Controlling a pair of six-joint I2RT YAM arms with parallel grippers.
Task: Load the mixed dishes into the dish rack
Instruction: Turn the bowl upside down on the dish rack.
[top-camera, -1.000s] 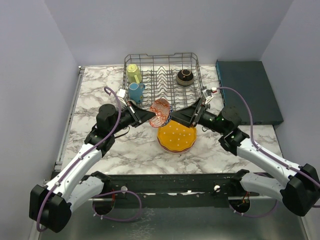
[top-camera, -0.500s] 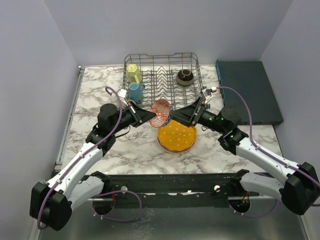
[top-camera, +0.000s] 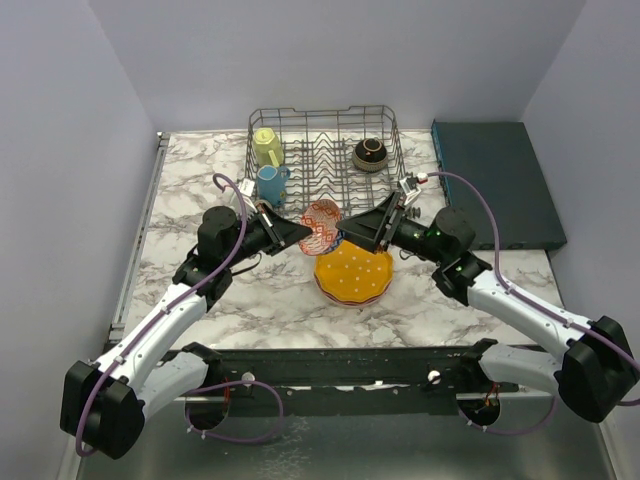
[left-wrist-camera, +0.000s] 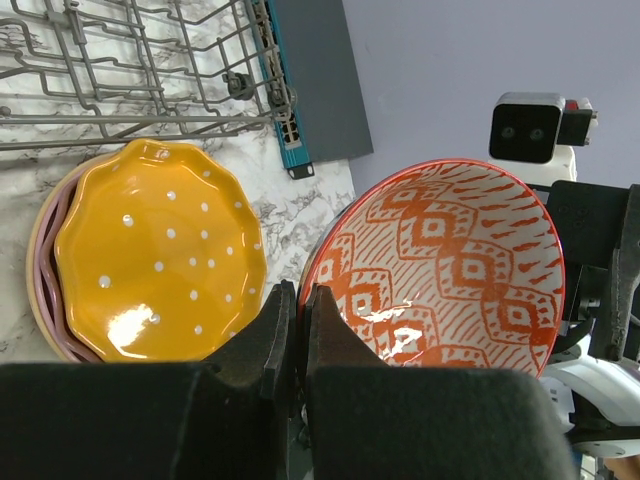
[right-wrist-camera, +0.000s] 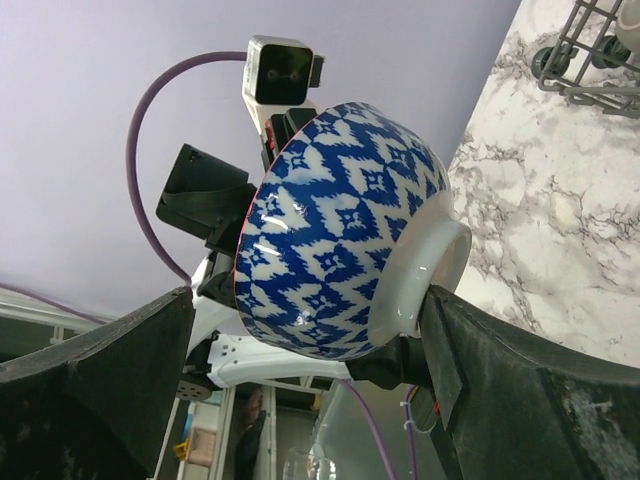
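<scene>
**Red-patterned bowl hangs between both arms at the rack's near edge**

Red inside and blue-white outside, the bowl (top-camera: 322, 225) is off the table, tipped on its side. The left gripper (left-wrist-camera: 298, 300) is clenched on its rim. The right gripper (top-camera: 347, 231) is spread wide around the bowl's footed side; whether a finger touches the foot I cannot tell.

The bowl sits over the far edge of the orange plate (top-camera: 352, 272), which is stacked on a pink plate (left-wrist-camera: 38, 262), just short of the dish rack (top-camera: 320, 111). In the rack, a yellow mug (top-camera: 266, 146) and blue mug (top-camera: 270, 185) line the left wall, and a dark brown bowl (top-camera: 370, 153) is far right.
</scene>
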